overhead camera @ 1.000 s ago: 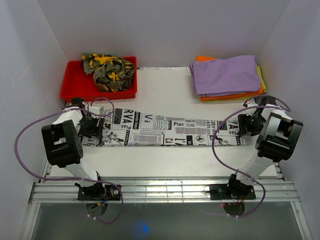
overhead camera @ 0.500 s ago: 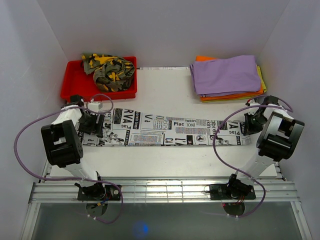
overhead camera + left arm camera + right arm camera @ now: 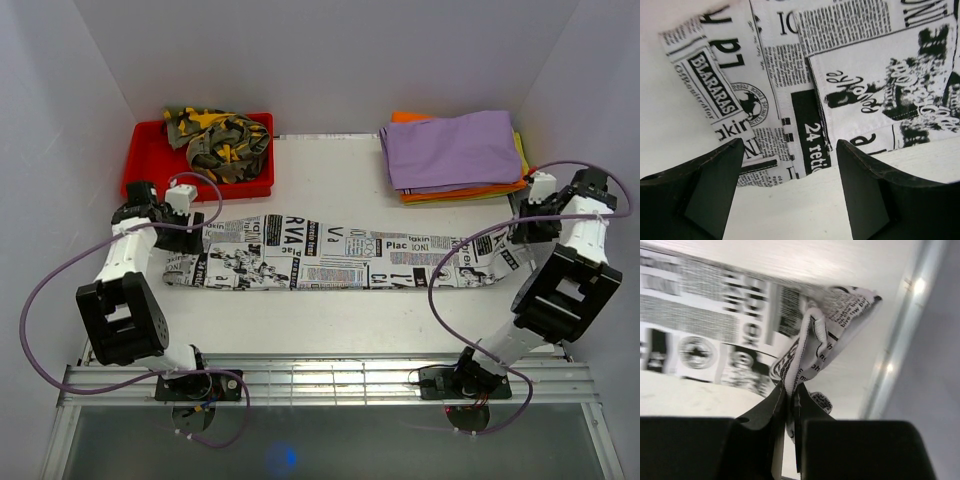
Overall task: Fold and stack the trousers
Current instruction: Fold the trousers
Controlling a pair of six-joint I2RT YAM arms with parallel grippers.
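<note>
The newspaper-print trousers [image 3: 340, 257] lie stretched flat across the middle of the table. My left gripper [image 3: 192, 224] hovers open over their left end. In the left wrist view the printed cloth's edge reaches into the gap of the left gripper [image 3: 789, 146], with bare table nearer. My right gripper [image 3: 527, 226] is shut on the trousers' right end. In the right wrist view a bunched fold of the trousers [image 3: 817, 347] rises out of the closed jaws of the right gripper [image 3: 792, 390], lifted off the table.
A red tray [image 3: 150, 182] at the back left holds a crumpled camouflage garment [image 3: 225, 140]. A stack of folded clothes [image 3: 455, 148], purple on top, sits at the back right. Side walls stand close to both arms.
The right gripper has shut on the trousers' right end and drawn it back and to the right. The left gripper moved back, staying open. The trousers shifted to the right.
</note>
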